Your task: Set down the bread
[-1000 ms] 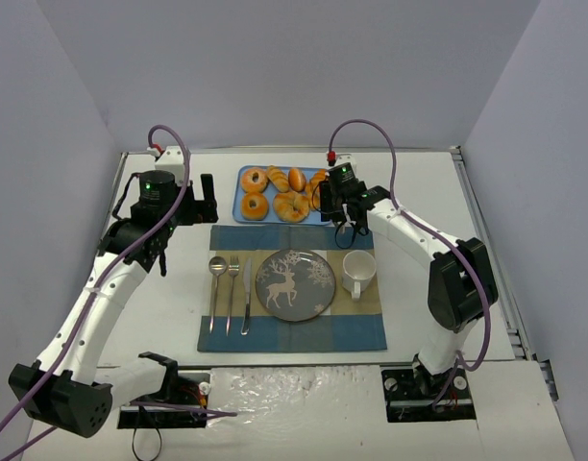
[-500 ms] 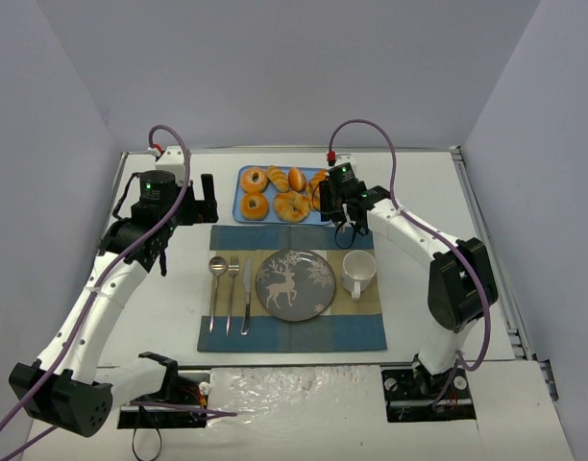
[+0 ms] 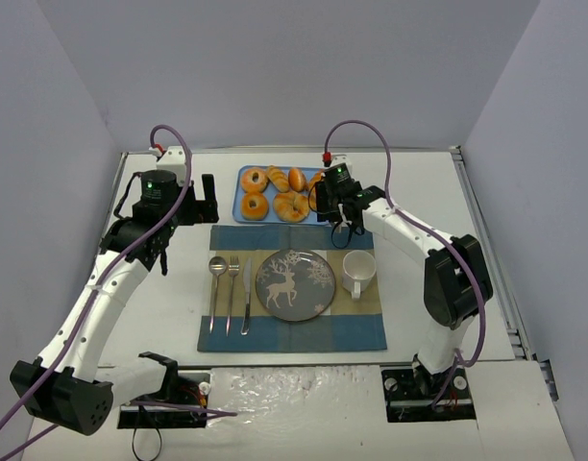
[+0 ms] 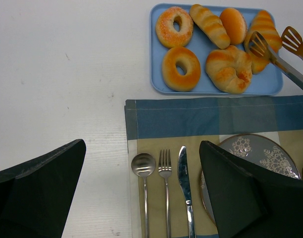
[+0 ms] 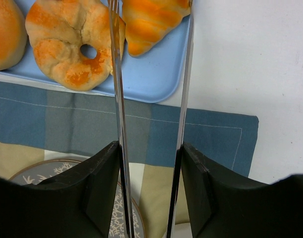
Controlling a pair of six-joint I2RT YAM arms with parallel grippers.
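"Steel tongs [image 5: 117,99] sat pinched in the right gripper [image 5: 150,148], squeezed from outside on both arms; blades apart," K. entered. "They straddled the bread [image 5: 151,20], the striped pastry at the right end of the blue tray [image 5: 156,79]. Contact with the crust: could not tell."

"Advice for the squeeze?" M. asked.

"Close slowly and evenly. The left blade lay in the gap beside the ring-shaped pastry [image 5: 67,44], so a skewed grip would likely drag that one along. The right blade hung at or just past the tray's right edge, with space to close. Grip the thick middle, not the tapered tip; lift straight before swinging toward the plate [image 4: 250,146]."

"Left gripper [image 4: 141,145]?"

"Spread wide, holding nothing, hovering over the left part of the placemat [image 4: 191,116]."

"Surface, room?"

"White tabletop [image 4: 67,74], faintly scuffed; the placemat, checked blue and tan, lay under plate, spoon [image 4: 143,166], fork [image 4: 165,163], knife [image 4: 183,168] and cup [image 3: 358,272]. Plain pale walls [image 3: 275,67] closed three sides."
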